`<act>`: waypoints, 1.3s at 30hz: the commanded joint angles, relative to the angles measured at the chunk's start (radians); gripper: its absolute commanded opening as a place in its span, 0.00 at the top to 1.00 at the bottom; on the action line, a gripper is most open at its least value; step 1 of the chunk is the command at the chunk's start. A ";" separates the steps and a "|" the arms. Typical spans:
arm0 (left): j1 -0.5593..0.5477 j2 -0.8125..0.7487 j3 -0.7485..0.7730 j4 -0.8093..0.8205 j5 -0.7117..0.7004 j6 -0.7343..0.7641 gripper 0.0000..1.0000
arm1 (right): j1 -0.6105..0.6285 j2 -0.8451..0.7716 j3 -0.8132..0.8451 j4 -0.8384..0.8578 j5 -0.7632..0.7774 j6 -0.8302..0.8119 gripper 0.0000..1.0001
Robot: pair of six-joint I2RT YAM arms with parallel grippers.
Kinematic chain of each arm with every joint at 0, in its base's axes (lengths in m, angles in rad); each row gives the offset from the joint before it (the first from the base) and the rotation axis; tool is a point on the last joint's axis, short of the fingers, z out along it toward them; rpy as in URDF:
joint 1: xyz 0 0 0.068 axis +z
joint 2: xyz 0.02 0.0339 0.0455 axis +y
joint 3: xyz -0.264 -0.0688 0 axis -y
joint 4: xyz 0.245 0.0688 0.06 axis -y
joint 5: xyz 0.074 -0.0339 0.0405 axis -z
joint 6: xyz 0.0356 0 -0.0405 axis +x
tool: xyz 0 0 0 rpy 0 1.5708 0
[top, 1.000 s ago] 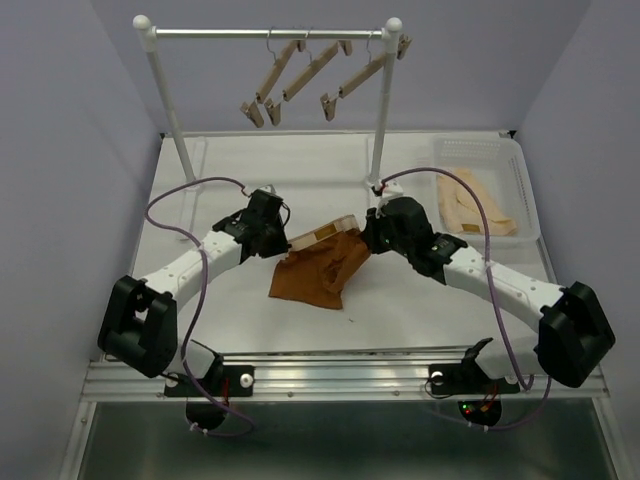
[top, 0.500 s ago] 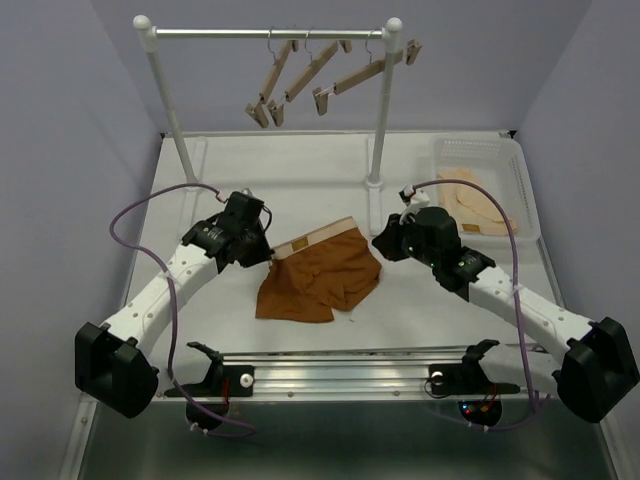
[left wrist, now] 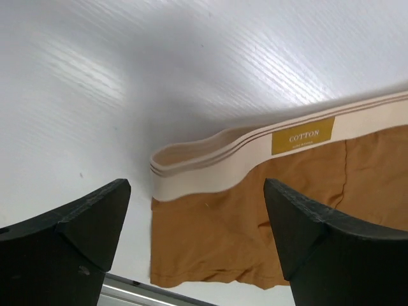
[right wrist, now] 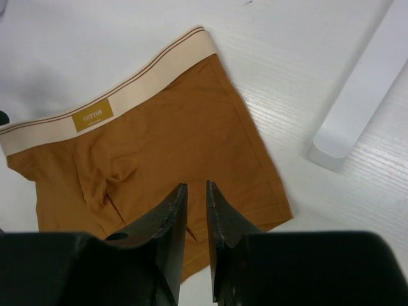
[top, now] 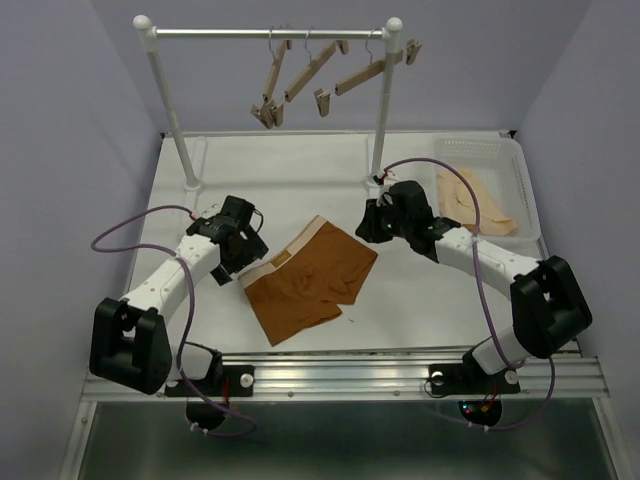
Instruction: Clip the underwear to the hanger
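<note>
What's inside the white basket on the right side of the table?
Only pale cream garments show, lying loosely piled toward the near end of the basket. Its far end looks bare. Anything beneath the garments is covered and cannot be seen.

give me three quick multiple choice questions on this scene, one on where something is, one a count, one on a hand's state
1. Where is the underwear? A) hanging up B) held in the air C) flat on the table
2. How many hangers hang on the rail? A) one B) three C) five
3. The left hand is: A) open, holding nothing B) shut on fabric C) shut on wood

1 C: it lies spread on the white surface between the arms.
2 B: three wooden bars hang from the rail by their hooks.
3 A: its jaws stand wide apart in the left wrist view, with the waistband lying loose beyond them.
</note>
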 commanded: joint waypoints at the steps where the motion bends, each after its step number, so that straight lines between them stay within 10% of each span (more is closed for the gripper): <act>1: 0.008 -0.111 0.071 -0.126 -0.182 -0.091 0.01 | 0.001 -0.005 0.046 -0.020 -0.045 -0.034 0.74; 18: -0.130 0.008 0.009 0.294 0.228 0.270 0.02 | 0.080 0.236 0.110 -0.149 0.165 0.023 0.66; 29: -0.165 0.109 -0.193 0.274 0.311 0.245 0.82 | 0.080 0.424 0.293 -0.198 0.258 -0.008 0.67; 39: -0.217 0.264 -0.144 0.313 0.337 0.242 0.86 | 0.080 0.613 0.487 -0.203 0.267 -0.072 0.67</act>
